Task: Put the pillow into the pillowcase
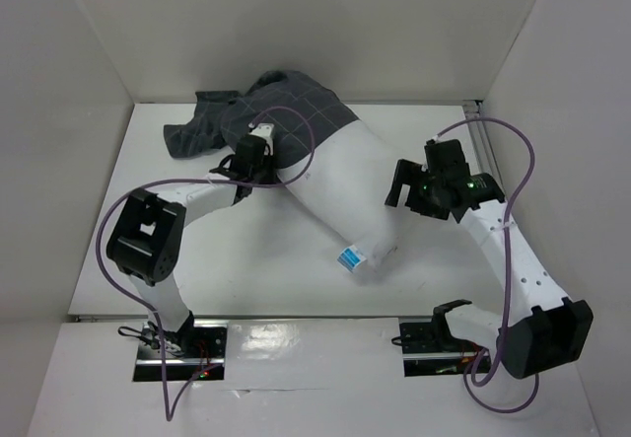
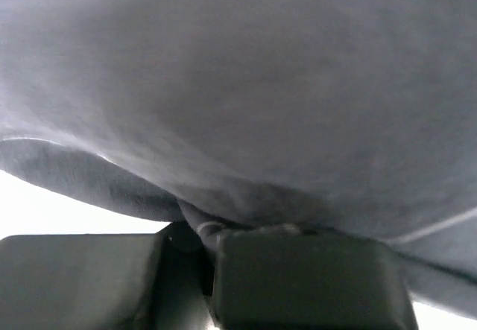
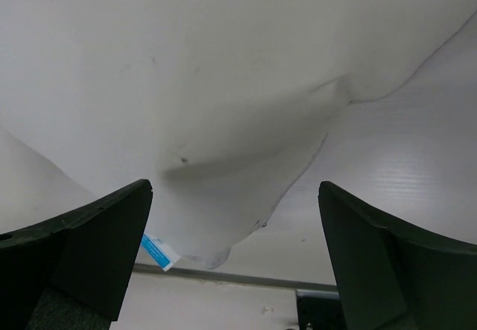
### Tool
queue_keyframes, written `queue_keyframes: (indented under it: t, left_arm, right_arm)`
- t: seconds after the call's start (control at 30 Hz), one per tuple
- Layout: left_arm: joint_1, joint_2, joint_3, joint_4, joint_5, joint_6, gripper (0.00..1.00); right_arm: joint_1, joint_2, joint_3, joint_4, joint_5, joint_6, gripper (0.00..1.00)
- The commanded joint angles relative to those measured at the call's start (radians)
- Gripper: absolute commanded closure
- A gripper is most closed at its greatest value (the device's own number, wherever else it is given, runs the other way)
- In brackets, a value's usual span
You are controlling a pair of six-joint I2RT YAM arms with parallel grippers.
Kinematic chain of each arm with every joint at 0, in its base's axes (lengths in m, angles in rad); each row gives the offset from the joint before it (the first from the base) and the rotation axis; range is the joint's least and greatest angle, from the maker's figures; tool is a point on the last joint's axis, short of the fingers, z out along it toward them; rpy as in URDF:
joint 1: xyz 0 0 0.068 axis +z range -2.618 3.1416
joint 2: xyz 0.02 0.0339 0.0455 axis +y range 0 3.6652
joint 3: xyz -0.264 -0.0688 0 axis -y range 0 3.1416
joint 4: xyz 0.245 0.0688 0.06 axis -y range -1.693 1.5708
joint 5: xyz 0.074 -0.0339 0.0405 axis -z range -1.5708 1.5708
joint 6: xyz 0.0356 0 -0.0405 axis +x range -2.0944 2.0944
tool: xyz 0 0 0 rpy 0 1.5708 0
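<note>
The white pillow [image 1: 345, 185] lies diagonally on the table, its blue-and-white tag [image 1: 349, 257] at the near end. Its far end sits inside the dark grey checked pillowcase [image 1: 286, 107], which is bunched at the back. My left gripper [image 1: 258, 161] is at the pillowcase's opening edge on the pillow's left side. In the left wrist view the gripper [image 2: 205, 240] is shut on a fold of the pillowcase [image 2: 246, 84]. My right gripper [image 1: 399, 188] is open beside the pillow's right side. In the right wrist view the gripper [image 3: 235, 188] is spread wide and empty before the pillow [image 3: 186, 84] and its tag [image 3: 160, 252].
White walls enclose the table [image 1: 246, 259] on the left, back and right. Purple cables [image 1: 523, 161] loop over both arms. A metal rail [image 1: 481, 136] runs along the right back. The arm bases [image 1: 434, 343] stand at the near edge.
</note>
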Motion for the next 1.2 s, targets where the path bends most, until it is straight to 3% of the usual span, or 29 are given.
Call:
queue_keyframes:
  t: [0.0, 0.13, 0.27, 0.3, 0.33, 0.37, 0.4, 0.43, 0.47, 0.5, 0.53, 0.57, 0.6, 0.67, 0.7, 0.8, 0.83, 0.87, 0.9, 0.93, 1.03, 1.1, 1.17]
  left_arm:
    - [0.025, -0.008, 0.077, -0.033, 0.066, 0.005, 1.00]
    - [0.015, -0.081, 0.086, -0.093, 0.120, 0.005, 1.00]
    - [0.006, -0.126, 0.111, -0.178, 0.190, 0.005, 1.00]
    - [0.006, -0.138, 0.133, -0.192, 0.200, 0.005, 1.00]
    - [0.006, -0.138, 0.149, -0.203, 0.209, 0.005, 1.00]
    - [0.006, -0.138, 0.207, -0.232, 0.232, 0.005, 1.00]
    - [0.006, -0.124, 0.256, -0.252, 0.250, 0.005, 1.00]
    - [0.006, -0.106, 0.325, -0.284, 0.270, 0.005, 1.00]
    - [0.017, -0.047, 0.420, -0.336, 0.296, 0.005, 1.00]
    - [0.034, -0.007, 0.654, -0.394, 0.369, -0.016, 1.00]
    - [0.043, 0.036, 0.789, -0.513, 0.419, -0.027, 1.00]
    - [0.043, 0.078, 0.919, -0.563, 0.465, -0.039, 1.00]
    - [0.057, 0.154, 1.153, -0.602, 0.549, -0.071, 1.00]
    - [0.057, 0.195, 1.293, -0.651, 0.624, -0.108, 1.00]
    - [0.066, 0.184, 1.292, -0.641, 0.688, -0.154, 1.00]
    - [0.066, 0.095, 1.063, -0.491, 0.817, -0.215, 1.00]
    - [0.042, 0.028, 0.863, -0.457, 0.829, -0.216, 1.00]
    - [0.029, -0.001, 0.764, -0.429, 0.838, -0.228, 1.00]
    - [-0.004, -0.029, 0.568, -0.371, 0.847, -0.242, 1.00]
    - [-0.024, -0.050, 0.481, -0.342, 0.859, -0.242, 1.00]
    - [-0.113, -0.075, 0.247, -0.244, 0.940, -0.307, 1.00]
    - [-0.165, -0.063, 0.207, -0.223, 0.982, -0.320, 1.00]
    - [-0.222, -0.051, 0.245, -0.329, 0.973, -0.264, 1.00]
  right_arm:
    - [-0.004, 0.005, -0.055, 0.002, -0.145, -0.014, 0.00]
    - [0.012, 0.025, -0.158, 0.142, -0.265, 0.024, 0.00]
    - [0.045, 0.114, -0.212, 0.396, -0.256, 0.099, 0.01]
    - [0.045, 0.184, -0.182, 0.483, -0.244, 0.099, 0.11]
    - [0.045, 0.229, -0.140, 0.502, -0.229, 0.099, 0.29]
    - [0.024, 0.323, 0.009, 0.471, -0.186, 0.063, 0.77]
    - [0.013, 0.371, 0.010, 0.431, -0.139, 0.037, 0.96]
    - [-0.001, 0.414, 0.232, 0.380, -0.081, 0.009, 1.00]
    - [-0.021, 0.451, 0.354, 0.337, 0.001, -0.014, 1.00]
    - [-0.061, 0.489, 0.469, 0.290, 0.012, -0.055, 1.00]
    - [-0.073, 0.499, 0.671, 0.289, 0.012, -0.074, 1.00]
    - [-0.073, 0.499, 0.757, 0.274, 0.029, -0.091, 1.00]
    - [-0.073, 0.499, 0.830, 0.260, 0.040, -0.120, 1.00]
    - [-0.063, 0.510, 0.961, 0.205, 0.031, -0.129, 1.00]
    - [-0.023, 0.510, 0.948, 0.196, 0.031, -0.129, 1.00]
    - [0.051, 0.390, 0.614, 0.277, 0.053, -0.093, 1.00]
    - [0.087, 0.332, 0.387, 0.341, 0.054, -0.071, 1.00]
    - [0.104, 0.312, 0.274, 0.367, 0.041, -0.042, 1.00]
    - [0.135, 0.295, 0.165, 0.398, 0.023, 0.010, 1.00]
    - [0.149, 0.283, -0.026, 0.462, 0.008, 0.041, 1.00]
    - [0.195, 0.292, -0.216, 0.535, -0.006, 0.142, 1.00]
    - [0.195, 0.292, -0.287, 0.578, -0.025, 0.170, 1.00]
    - [0.204, 0.269, -0.277, 0.578, -0.025, 0.179, 1.00]
